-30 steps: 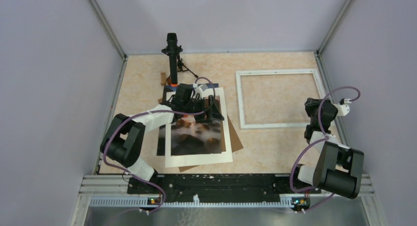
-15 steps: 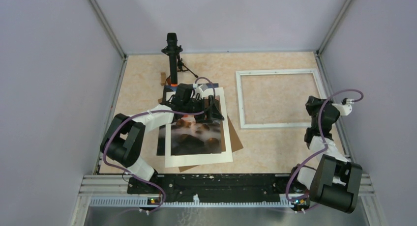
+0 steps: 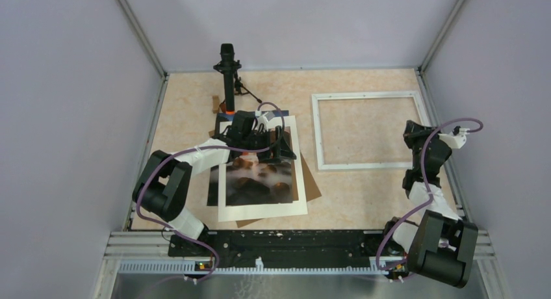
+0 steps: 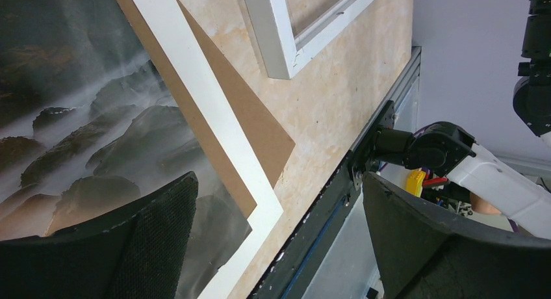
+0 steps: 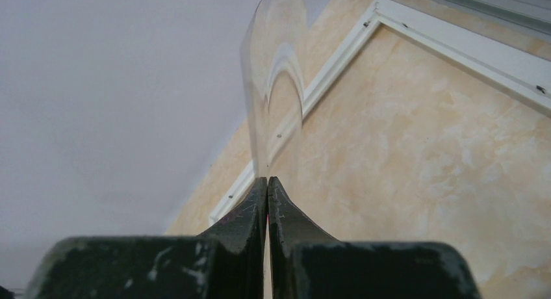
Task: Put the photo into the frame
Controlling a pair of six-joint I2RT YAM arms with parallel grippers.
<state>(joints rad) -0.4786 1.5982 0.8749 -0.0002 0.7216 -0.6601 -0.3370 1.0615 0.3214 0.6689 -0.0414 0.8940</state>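
Observation:
The photo (image 3: 260, 179), a dark rocky seascape with a wide white border, lies left of centre; it also shows in the left wrist view (image 4: 78, 117). My left gripper (image 3: 265, 153) hangs open over the photo's upper half, its fingers (image 4: 156, 227) spread wide and holding nothing. The white frame (image 3: 367, 130) lies flat at the back right, and one corner shows in the left wrist view (image 4: 286, 32). My right gripper (image 3: 416, 131) is by the frame's right rail, shut (image 5: 267, 180) on the edge of a thin clear sheet (image 5: 273, 104) that curves upward.
A brown cardboard sheet (image 3: 313, 185) lies under the photo, its corner sticking out right (image 4: 253, 123). A black stand (image 3: 227, 71) rises at the back behind the photo. The black rail (image 3: 292, 244) runs along the near edge. Grey walls close both sides.
My right arm has raised its wrist and turned it a little near the frame's right rail. The left arm and the photo have not moved.

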